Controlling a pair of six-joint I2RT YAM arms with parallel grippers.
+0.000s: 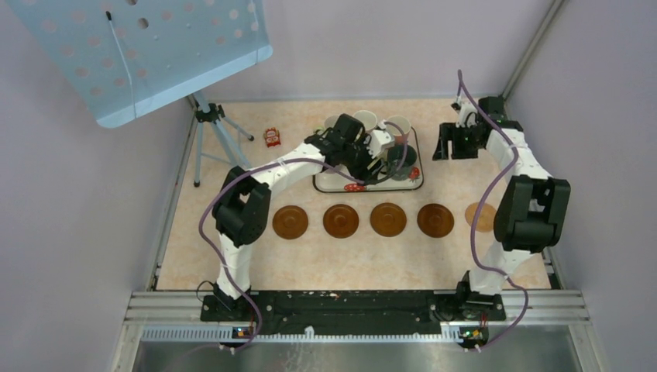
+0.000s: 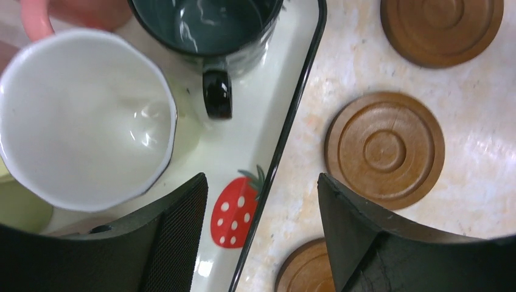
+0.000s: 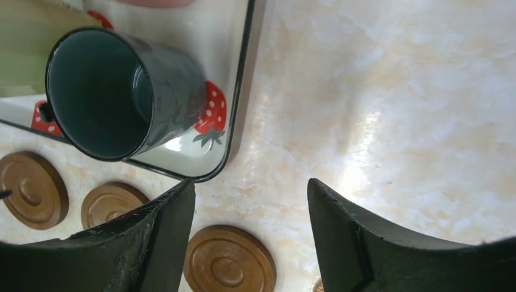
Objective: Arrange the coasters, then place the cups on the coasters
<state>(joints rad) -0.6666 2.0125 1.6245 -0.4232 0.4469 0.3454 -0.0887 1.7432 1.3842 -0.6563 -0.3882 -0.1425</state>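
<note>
Your left gripper [image 2: 261, 190] hangs jaws apart over the tray [image 2: 261, 109] edge, your right gripper [image 3: 251, 190] likewise over bare table [image 3: 395, 91], cups [image 1: 366, 119] on the tray, seemingly five coasters [image 1: 341, 221] rowed nearby.

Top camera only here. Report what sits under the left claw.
Observer: The left claw is open, one finger either side of the tray's black rim, gripping nothing.
Operator: Give the dark cup's handle direction.
Observer: The dark cup stands on the tray, handle pointing toward that claw.
Operator: Now the right claw.
Observer: The right claw is open over bare table beside the tray's corner, gripping nothing.
</note>
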